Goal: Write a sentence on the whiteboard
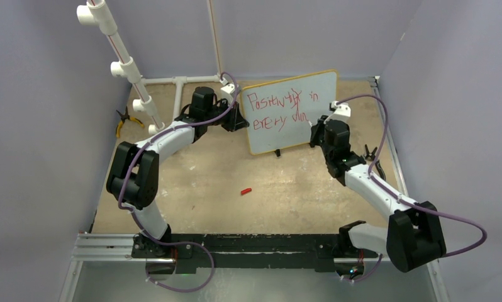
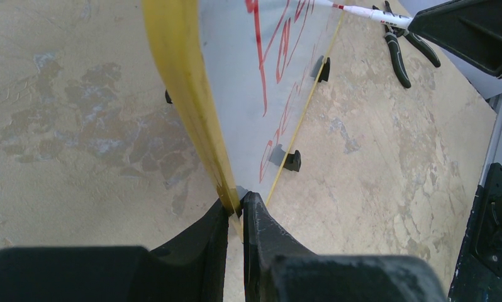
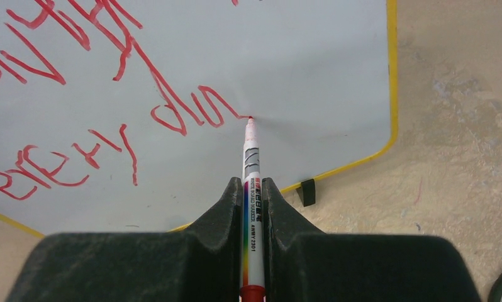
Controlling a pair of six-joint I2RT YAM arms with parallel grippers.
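The whiteboard (image 1: 321, 119) stands propped up at the back of the table, its yellow frame (image 2: 185, 94) edge-on in the left wrist view. Red writing, the sentence (image 1: 277, 108), runs in two lines across it. My left gripper (image 1: 238, 119) is shut on the board's left edge, fingertips (image 2: 256, 211) pinching the frame. My right gripper (image 3: 253, 184) is shut on a white marker (image 3: 251, 157) with a rainbow stripe. Its red tip touches the board (image 3: 311, 69) at the end of the last word of the writing (image 3: 179, 113).
A red marker cap (image 1: 246, 190) lies mid-table. Yellow-handled pliers (image 1: 122, 123) lie at the left by a white pipe frame (image 1: 129, 69). Black pliers (image 2: 399, 50) lie right of the board. Grey walls enclose three sides.
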